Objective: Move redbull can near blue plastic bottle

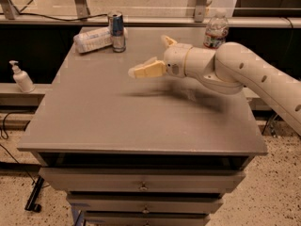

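Observation:
The redbull can [116, 31] stands upright at the far left of the grey table [94, 126]. It is right beside the blue plastic bottle [94, 40], which lies on its side and seems to touch the can. My gripper [148, 55] hovers over the table's middle, to the right of and nearer than the can, well apart from it. It is open and empty, with one tan finger [146, 70] pointing left and the other [168, 41] pointing back.
A clear water bottle [216, 29] with a red-white label stands at the far right corner. A white pump dispenser [21, 77] stands on a low ledge left of the table. Drawers sit under the table's front edge.

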You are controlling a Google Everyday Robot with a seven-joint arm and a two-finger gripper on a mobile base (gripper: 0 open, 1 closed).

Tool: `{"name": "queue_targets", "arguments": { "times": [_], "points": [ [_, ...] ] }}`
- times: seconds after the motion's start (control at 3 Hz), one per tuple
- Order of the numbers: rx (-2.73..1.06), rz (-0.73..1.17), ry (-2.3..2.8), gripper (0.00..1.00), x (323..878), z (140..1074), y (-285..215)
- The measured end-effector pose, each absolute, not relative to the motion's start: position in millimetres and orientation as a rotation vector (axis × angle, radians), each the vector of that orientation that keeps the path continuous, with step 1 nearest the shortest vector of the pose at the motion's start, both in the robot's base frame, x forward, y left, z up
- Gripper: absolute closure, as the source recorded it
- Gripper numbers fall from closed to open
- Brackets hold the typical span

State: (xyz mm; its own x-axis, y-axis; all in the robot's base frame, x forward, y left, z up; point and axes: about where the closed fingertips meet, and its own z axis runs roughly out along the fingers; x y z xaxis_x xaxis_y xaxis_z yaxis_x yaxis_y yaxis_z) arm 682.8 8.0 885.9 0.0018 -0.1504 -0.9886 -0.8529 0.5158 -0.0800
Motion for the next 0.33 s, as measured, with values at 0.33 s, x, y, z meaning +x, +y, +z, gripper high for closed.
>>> {"name": "queue_targets", "arguments": {
  "times": [0.33],
  "points": [
    [-0.898,0.679,1.497,0.00,681.0,886.3,-7.8]
  ]
}}
